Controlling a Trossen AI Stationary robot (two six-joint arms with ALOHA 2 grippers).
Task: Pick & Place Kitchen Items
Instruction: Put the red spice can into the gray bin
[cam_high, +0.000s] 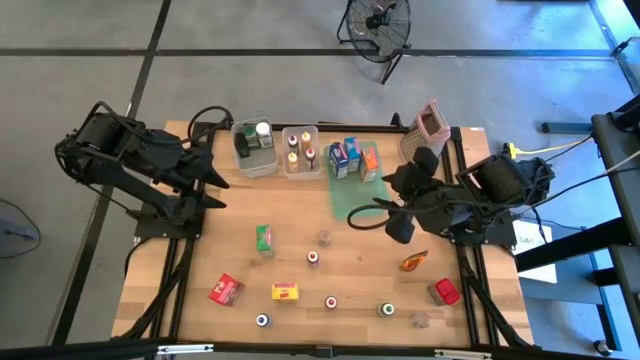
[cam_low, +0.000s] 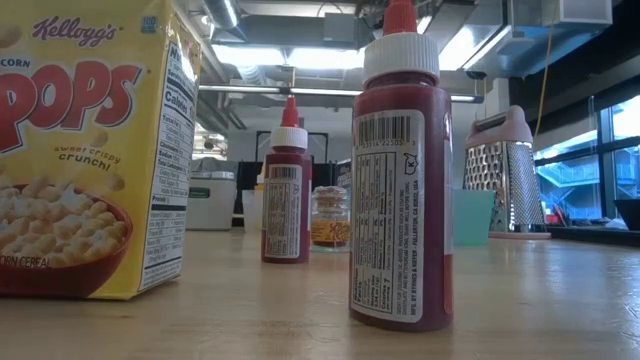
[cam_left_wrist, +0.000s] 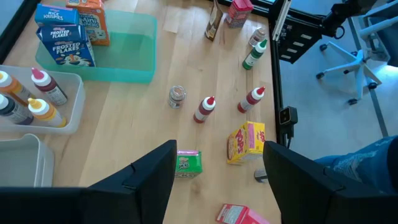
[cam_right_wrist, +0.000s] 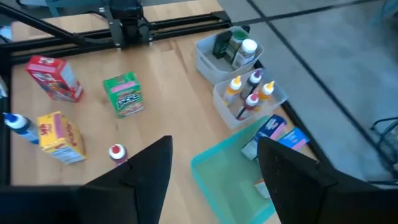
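High view: left gripper (cam_high: 218, 185) raised over the table's (cam_high: 360, 275) left back part, fingers apart, nothing in them. Right gripper (cam_high: 398, 205) raised at the right side, over the green tray's (cam_high: 345, 198) near right corner, fingers spread, empty. Just beyond the left gripper, a clear bin (cam_high: 255, 160) with dark jars; next to it a second bin (cam_high: 300, 165) with small sauce bottles. Blue cartons (cam_high: 341, 157) and an orange carton (cam_high: 369, 161) stand at the tray's far end, behind the right gripper. Grater (cam_high: 430, 124) at the back right. Loose items lie nearer the front than both grippers: green carton (cam_high: 264, 240), red carton (cam_high: 226, 289), yellow carton (cam_high: 286, 292), small red carton (cam_high: 446, 291), orange packet (cam_high: 414, 261), several capped bottles.

Low view: no gripper seen. Corn Pops box (cam_low: 85, 150) close at left, red bottle (cam_low: 400, 170) close at centre, second red bottle (cam_low: 287, 185) and a small jar (cam_low: 331, 217) farther back, grater (cam_low: 505, 175) at right.

Left wrist view: fingers (cam_left_wrist: 140, 186) apart, empty. Green carton (cam_left_wrist: 188, 163) just ahead between them, yellow carton (cam_left_wrist: 247, 142) beside it, two red bottles (cam_left_wrist: 205, 109) and a jar (cam_left_wrist: 177, 96) farther on, tray (cam_left_wrist: 124, 62) with cartons beyond.

Right wrist view: fingers (cam_right_wrist: 140, 180) apart, empty. Tray (cam_right_wrist: 230, 180) between them; red-capped bottle (cam_right_wrist: 116, 152) just ahead, green carton (cam_right_wrist: 127, 94), yellow carton (cam_right_wrist: 59, 137), red carton (cam_right_wrist: 53, 78) farther, both bins (cam_right_wrist: 245, 93) beyond the tray.
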